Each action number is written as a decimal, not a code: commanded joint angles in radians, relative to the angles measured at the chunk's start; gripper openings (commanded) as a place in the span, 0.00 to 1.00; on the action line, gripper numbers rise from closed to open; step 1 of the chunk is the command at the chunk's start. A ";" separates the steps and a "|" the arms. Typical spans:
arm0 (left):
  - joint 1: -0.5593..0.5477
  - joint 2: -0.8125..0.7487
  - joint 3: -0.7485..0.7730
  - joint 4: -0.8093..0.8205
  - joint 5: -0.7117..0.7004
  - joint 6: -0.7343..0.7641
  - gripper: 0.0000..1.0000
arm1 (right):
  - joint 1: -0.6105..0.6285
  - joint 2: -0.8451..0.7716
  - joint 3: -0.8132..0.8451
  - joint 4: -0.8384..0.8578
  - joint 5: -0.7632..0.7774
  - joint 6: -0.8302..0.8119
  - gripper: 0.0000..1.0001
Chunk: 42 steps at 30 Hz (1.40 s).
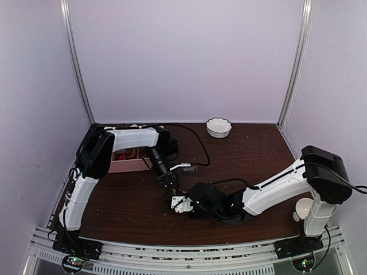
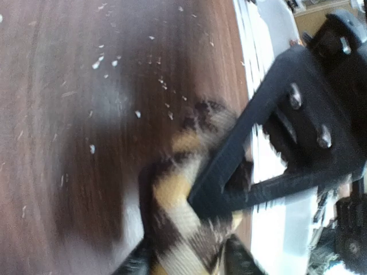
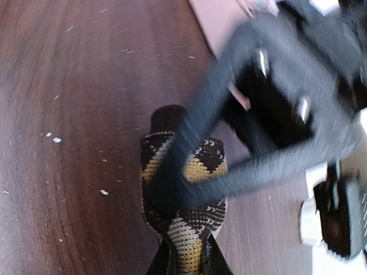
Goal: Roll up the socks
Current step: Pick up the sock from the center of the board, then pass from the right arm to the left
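**One dark brown knitted sock with tan argyle diamonds [image 3: 183,200] lay on the dark wooden table [image 1: 258,149], near its front middle, between two grippers.**

The right gripper [image 3: 186,260] was closed tight on one end of the sock. The left gripper [image 2: 189,260] straddled it from the opposite side, jaws partly apart; through the blur it could not be told whether they pressed the fabric. Only one sock showed. The left arm [image 1: 135,137] folded at the elbow and reached down. The right arm [image 1: 275,186] lay low, stretched leftward. One white fluted bowl [image 1: 218,127] sat at the back, well apart.
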 commanded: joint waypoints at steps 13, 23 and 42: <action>0.159 -0.634 0.020 0.090 -0.558 -0.156 0.98 | -0.086 -0.264 0.035 -0.221 -0.380 0.571 0.00; 0.149 -0.869 -0.282 0.210 -0.289 0.041 0.98 | -0.116 -0.259 0.126 -0.111 -0.634 0.769 0.00; -0.031 -0.850 -0.405 0.316 -0.152 -0.065 0.85 | -0.162 -0.210 0.221 -0.068 -0.804 0.896 0.00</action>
